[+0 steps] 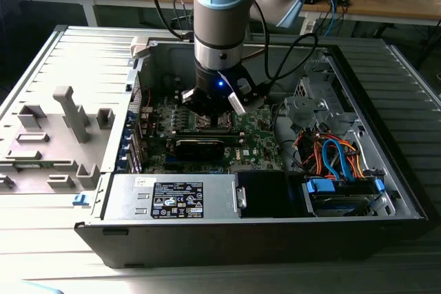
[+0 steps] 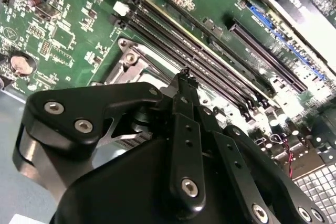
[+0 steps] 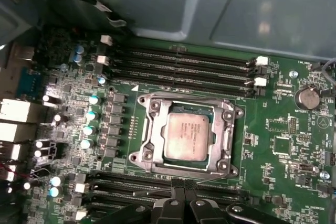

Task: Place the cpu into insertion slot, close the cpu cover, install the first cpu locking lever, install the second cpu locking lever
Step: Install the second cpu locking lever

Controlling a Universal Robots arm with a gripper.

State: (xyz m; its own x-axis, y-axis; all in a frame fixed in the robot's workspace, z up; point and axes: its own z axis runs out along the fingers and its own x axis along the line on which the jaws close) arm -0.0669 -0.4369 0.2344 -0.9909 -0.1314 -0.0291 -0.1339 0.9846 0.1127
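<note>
With the grey-topped square cpu (image 3: 189, 136) already seated under the silver frame-shaped cpu cover (image 3: 227, 139), we should keep our black gripper (image 3: 183, 186), fingertips together, low beside that cover on a thin lever.

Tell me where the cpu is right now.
In the first wrist view the cpu lies flat in the insertion slot, framed by silver metal, between two banks of long black memory slots.
</note>
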